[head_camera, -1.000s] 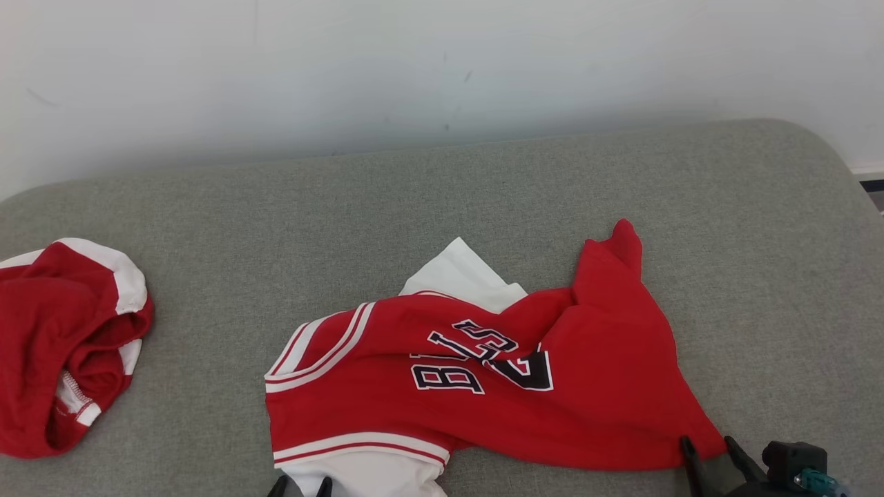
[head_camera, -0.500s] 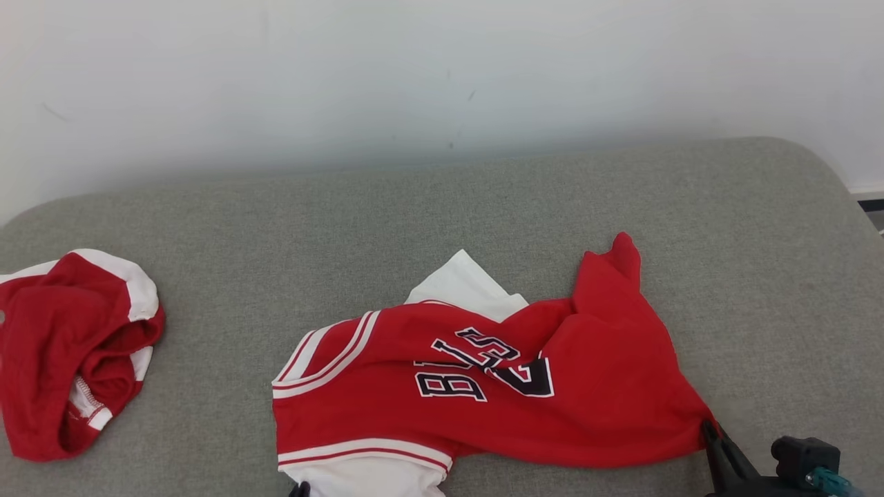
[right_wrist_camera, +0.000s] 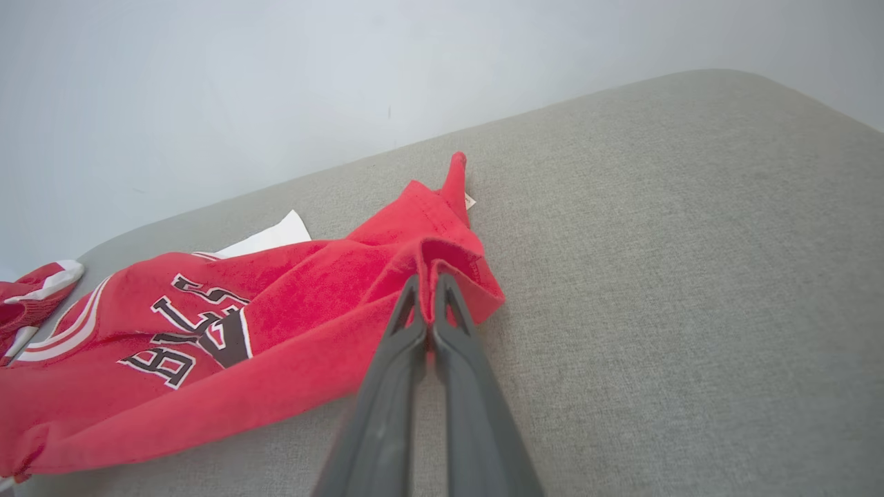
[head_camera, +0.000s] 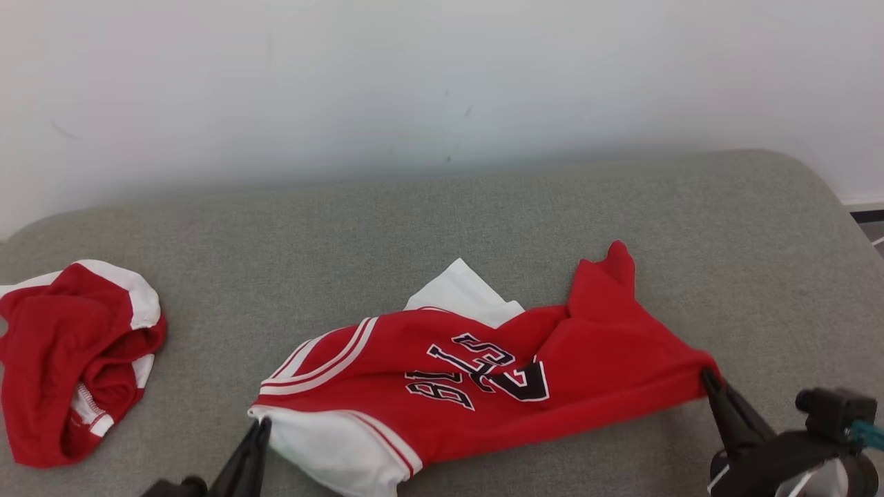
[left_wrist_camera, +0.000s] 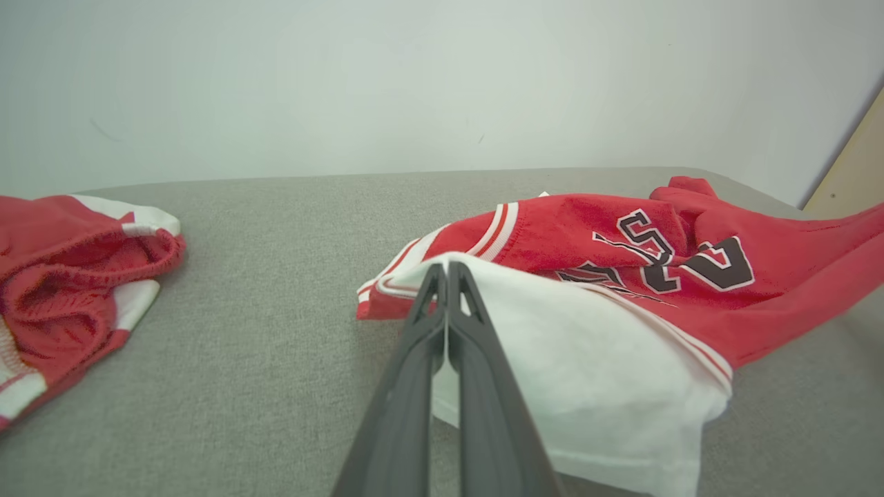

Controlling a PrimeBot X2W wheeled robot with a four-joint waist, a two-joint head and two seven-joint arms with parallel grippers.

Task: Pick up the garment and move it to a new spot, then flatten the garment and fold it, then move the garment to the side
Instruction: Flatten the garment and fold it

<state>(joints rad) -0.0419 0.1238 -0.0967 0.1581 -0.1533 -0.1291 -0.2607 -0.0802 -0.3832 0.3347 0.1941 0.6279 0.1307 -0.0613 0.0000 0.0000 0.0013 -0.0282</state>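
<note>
Soft, light red garment (head_camera: 483, 373) sits mid-front on the grey cushion (head_camera: 442, 221), sagging between left gripper (left_wrist_camera: 445, 270), jaws clamped on its white sleeve edge, and right gripper (right_wrist_camera: 428, 279), jaws clamped on a red corner; edges look like the best holds.

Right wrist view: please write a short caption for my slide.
The right gripper pinches the red edge of a jersey on a grey cushion.
</note>
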